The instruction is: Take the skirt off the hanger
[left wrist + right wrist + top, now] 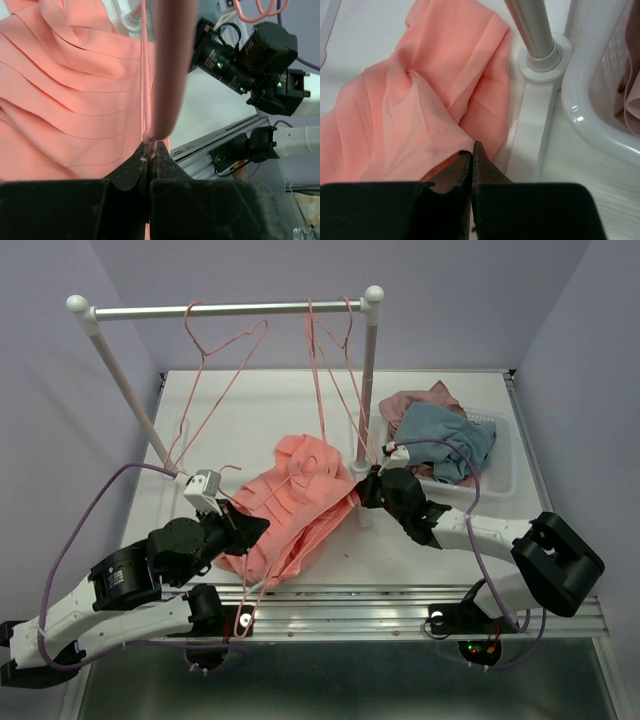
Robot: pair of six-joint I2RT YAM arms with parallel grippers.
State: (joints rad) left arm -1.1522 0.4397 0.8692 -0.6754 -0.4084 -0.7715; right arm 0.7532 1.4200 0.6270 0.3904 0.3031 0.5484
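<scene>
The salmon-coral pleated skirt (300, 502) lies bunched on the table between my two grippers. A pink wire hanger (258, 580) runs through it and sticks out towards the near edge. My left gripper (255, 530) is at the skirt's left side. In the left wrist view its jaws (150, 147) are shut on the pink hanger wire (167, 75), with the skirt (70, 90) right beside it. My right gripper (362, 490) is at the skirt's right edge. In the right wrist view it (472, 146) is shut on a fold of the skirt (430, 100).
A white clothes rack (230, 310) stands at the back, its right post base (540, 55) beside my right gripper. Three more pink hangers (225, 350) hang from the rail. A white basket (500, 475) at the right holds a mauve-pink garment (420, 402) and a grey-blue one (445, 440).
</scene>
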